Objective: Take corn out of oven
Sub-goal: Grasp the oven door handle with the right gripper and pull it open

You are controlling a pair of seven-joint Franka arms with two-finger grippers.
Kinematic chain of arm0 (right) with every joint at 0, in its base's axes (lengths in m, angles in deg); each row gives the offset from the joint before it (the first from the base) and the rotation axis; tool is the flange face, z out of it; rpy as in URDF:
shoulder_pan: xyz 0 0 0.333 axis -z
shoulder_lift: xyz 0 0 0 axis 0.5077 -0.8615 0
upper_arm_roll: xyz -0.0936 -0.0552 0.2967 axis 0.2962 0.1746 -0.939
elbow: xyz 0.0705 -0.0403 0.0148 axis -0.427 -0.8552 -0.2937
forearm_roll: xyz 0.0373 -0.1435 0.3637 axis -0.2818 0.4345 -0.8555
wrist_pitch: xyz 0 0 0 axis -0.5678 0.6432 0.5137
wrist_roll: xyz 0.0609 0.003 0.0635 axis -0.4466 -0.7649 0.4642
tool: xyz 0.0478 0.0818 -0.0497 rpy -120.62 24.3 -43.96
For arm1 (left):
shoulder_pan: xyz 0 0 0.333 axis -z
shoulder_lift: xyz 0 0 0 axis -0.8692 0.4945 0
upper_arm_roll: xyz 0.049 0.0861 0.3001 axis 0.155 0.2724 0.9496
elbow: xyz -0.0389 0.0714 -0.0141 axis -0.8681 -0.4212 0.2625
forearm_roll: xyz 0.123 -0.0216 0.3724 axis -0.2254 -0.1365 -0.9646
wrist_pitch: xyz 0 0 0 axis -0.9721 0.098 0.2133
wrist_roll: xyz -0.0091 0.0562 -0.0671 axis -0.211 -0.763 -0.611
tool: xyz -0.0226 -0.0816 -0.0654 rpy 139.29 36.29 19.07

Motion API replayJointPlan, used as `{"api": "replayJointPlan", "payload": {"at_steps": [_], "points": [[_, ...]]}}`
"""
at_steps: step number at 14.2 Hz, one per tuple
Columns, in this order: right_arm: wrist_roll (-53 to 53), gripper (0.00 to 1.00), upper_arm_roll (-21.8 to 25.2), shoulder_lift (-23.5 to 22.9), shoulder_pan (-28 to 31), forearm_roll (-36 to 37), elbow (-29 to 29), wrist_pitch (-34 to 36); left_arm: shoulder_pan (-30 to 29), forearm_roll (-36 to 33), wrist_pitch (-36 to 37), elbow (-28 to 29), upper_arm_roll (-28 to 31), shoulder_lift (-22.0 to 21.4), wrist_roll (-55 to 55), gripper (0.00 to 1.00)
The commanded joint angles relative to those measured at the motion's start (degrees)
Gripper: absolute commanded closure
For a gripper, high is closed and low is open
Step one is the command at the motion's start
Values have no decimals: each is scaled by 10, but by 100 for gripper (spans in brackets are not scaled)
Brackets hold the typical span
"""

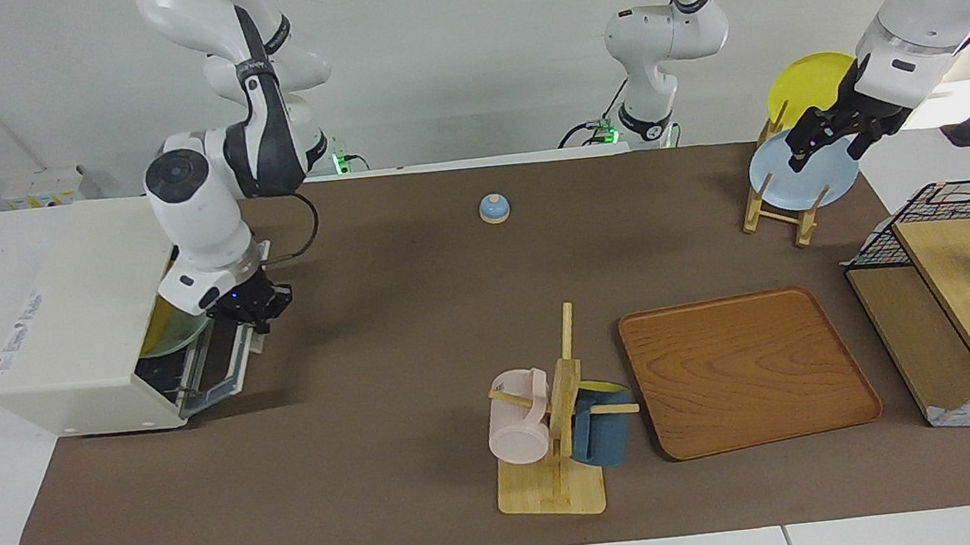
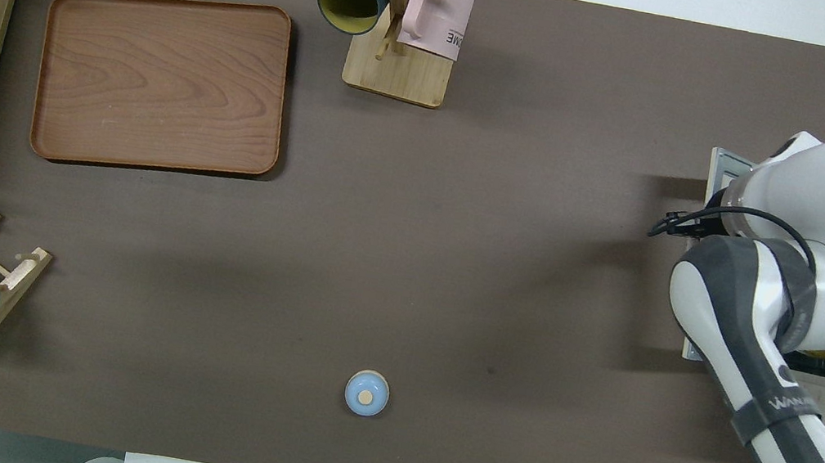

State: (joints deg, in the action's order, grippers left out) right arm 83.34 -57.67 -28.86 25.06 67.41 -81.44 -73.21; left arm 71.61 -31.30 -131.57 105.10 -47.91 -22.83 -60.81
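- Oven (image 1: 89, 319): cream-white box at the right arm's end of the table (image 1: 383, 318), its door (image 1: 223, 369) being folded down and open. Something yellow-green and curved shows in the mouth; the corn itself cannot be made out with certainty.
- Right tool (image 1: 257, 310): hangs low at the open mouth, just over the opening door. It is clenched; cannot tell whether it grips anything.
- Step in hand, by judgement: pulling the oven door open. The corn is then best taken with a level approach over the door, gripping across the cob's middle, then drawing straight out clear of the rack and the door edge.
- Bell (image 1: 494, 207): small, blue, mid-table, close to the robots.
- Mug stand (image 1: 555, 444): pink and blue mugs hung.
- Wooden tray (image 1: 744, 369): beside the stand.
- Left tool (image 1: 828, 137): waits in the air over the plate rack (image 1: 777, 209); grip open and empty.
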Motion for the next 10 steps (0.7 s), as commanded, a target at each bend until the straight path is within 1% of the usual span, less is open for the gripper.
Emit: {"api": "replayJointPlan", "payload": {"at_steps": [1, 2, 3, 4, 5, 6, 7, 8, 9, 10], "points": [[3, 100, 6, -29, 14, -5, 5, -35, -4, -5, 13, -10, -1, 1, 6, 0], [2, 100, 5, -37, 13, -22, 7, -41, -4, -5, 13, -10, -1, 1, 6, 0], [-6, 100, 4, -48, 4, -39, 10, -44, -4, -5, 13, -10, -1, 1, 6, 0], [-21, 100, 4, -49, -10, -50, 13, -48, -4, -5, 13, -10, -1, 1, 6, 0], [-42, 98, 5, -51, -26, -60, 30, -41, -4, -5, 13, -10, -1, 1, 6, 0], [-60, 87, 4, -53, -38, -62, 41, -34, -4, -5, 14, -10, -1, 1, 6, 0], [-78, 72, 5, -50, -43, -63, 52, -16, -4, -5, 13, -10, -1, 1, 6, 0], [-90, 58, 5, -42, -39, -62, 63, 14, -4, -5, 13, -10, -1, 1, 6, 0], [-96, 47, 7, -24, -33, -63, 64, 41, -4, -5, 13, -10, -1, 1, 6, 0], [-97, 46, 8, -9, -20, -63, 62, 67, -4, -5, 13, -10, -1, 1, 6, 0]]}}
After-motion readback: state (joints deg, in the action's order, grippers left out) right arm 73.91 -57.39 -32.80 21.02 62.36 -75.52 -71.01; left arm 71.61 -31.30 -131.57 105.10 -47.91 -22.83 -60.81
